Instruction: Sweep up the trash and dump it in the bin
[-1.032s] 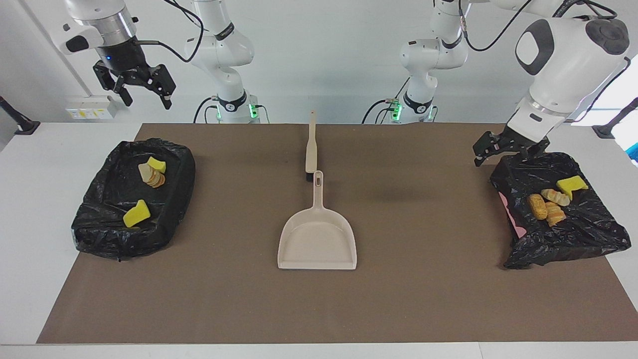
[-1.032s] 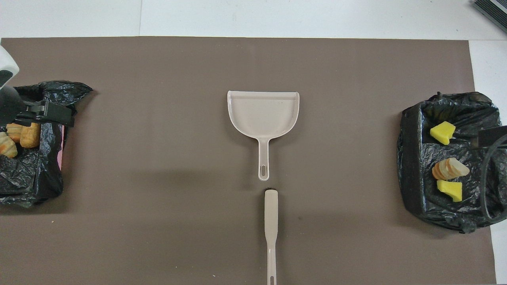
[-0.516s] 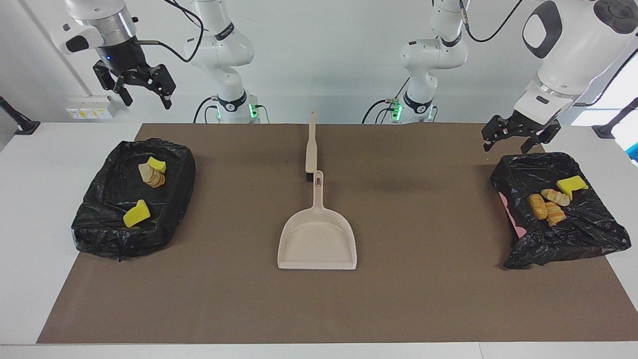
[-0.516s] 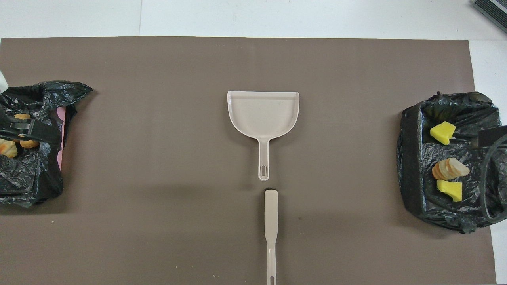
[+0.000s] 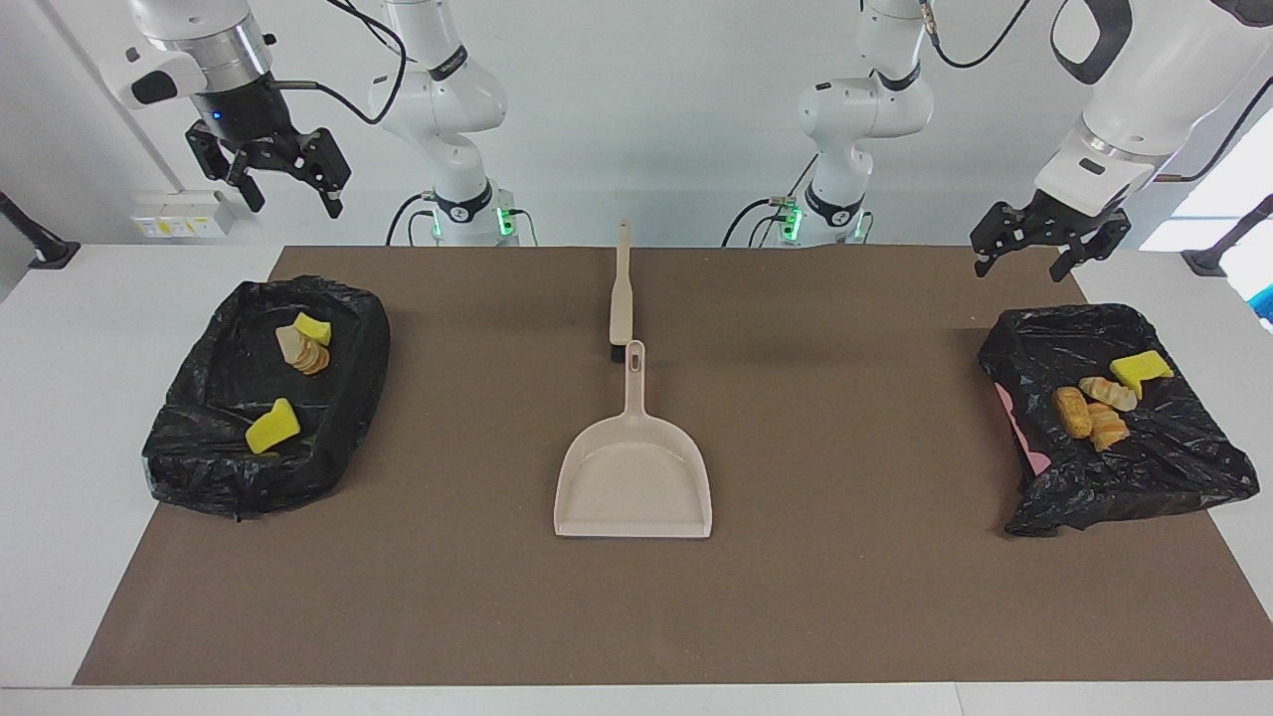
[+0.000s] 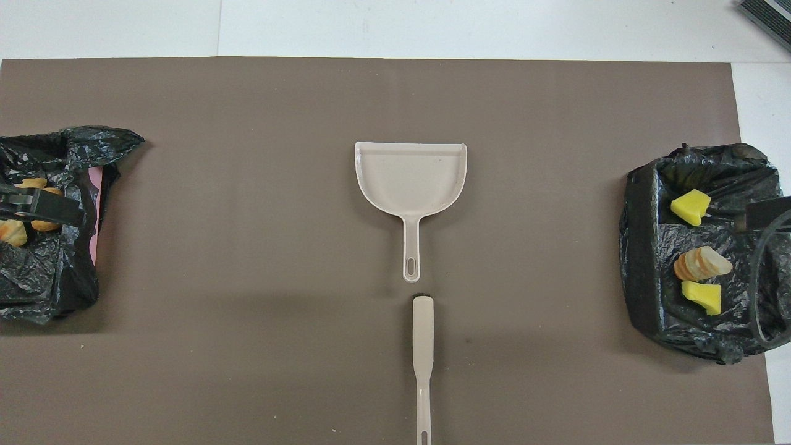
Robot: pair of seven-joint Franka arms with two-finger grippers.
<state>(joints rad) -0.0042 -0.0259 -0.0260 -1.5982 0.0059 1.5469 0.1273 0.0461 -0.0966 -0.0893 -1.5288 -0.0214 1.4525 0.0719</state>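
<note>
The trash lies in two black-bagged bins. The bin (image 5: pixel 199 467) at the right arm's end holds two yellow sponge chunks (image 5: pixel 272 427) and a beige lump (image 5: pixel 301 350). In the bin (image 5: pixel 1144 487) at the left arm's end are a yellow chunk (image 5: pixel 1140 371) and orange-beige lumps (image 5: pixel 1094 408). A beige dustpan (image 5: pixel 635 482) lies mid-mat, with nothing in it. The brush (image 5: pixel 621 298) lies in line with its handle, nearer to the robots. My left gripper (image 5: pixel 1022 267) hangs open and holds nothing, over the robots' edge of its bin. High over the other bin, my right gripper (image 5: pixel 290 202) waits open.
A brown mat (image 5: pixel 855 597) covers most of the white table (image 5: pixel 60 418). The dustpan (image 6: pixel 411 176) and brush (image 6: pixel 422 346) sit at the mat's middle, the bins at its two ends. The arm bases stand at the table's robot edge.
My left gripper has moved slightly up and sideways, high above its bin, still open and holding nothing. The right arm, dustpan, brush and trash have not moved.
</note>
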